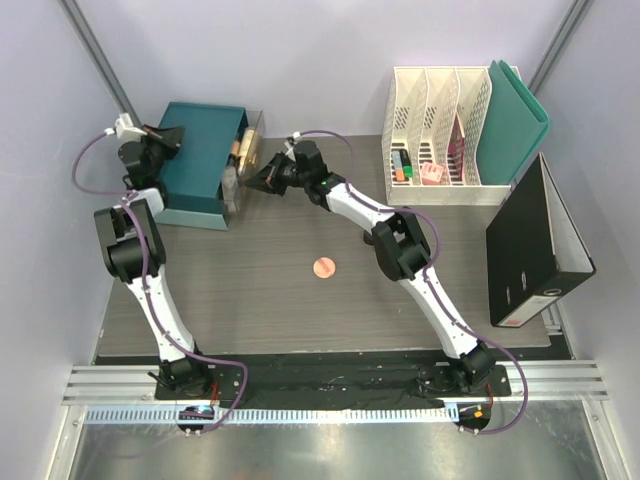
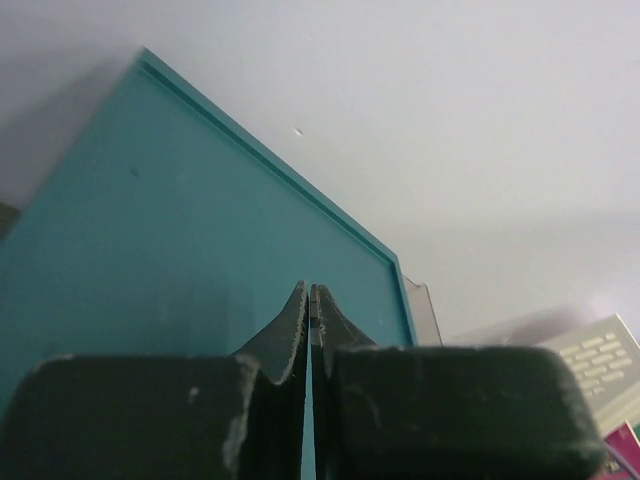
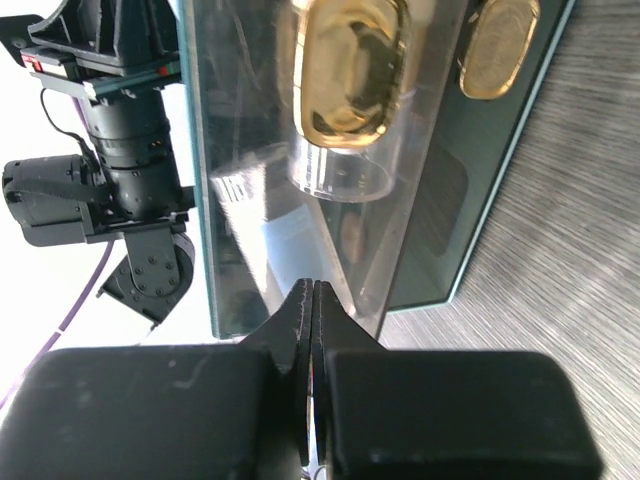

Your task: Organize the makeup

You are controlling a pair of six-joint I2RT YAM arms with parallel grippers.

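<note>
top view: a dark wood-grain table enclosed by pale lavender walls, with a metal rail along the near edge where both arms are bolted. at far left stands a teal box; a clear compartment runs along its right side and holds the makeup bottles, tan and peach from above. the right wrist view shows two of them through the clear wall as gold caps, one large and close, one smaller at upper right. one round pink compact lies alone on the bare table near the centre, well apart from the box. at far right, white file holders contain markers and a small pink thing; a teal folder leans in the last slot, and a black binder lies just beside them. the left gripper sits over the left part of the teal lid, jaws pressed together with nothing between them. the right gripper points at the clear compartment's wall, jaws likewise closed and empty; whether either touches the box cannot be told.
</note>
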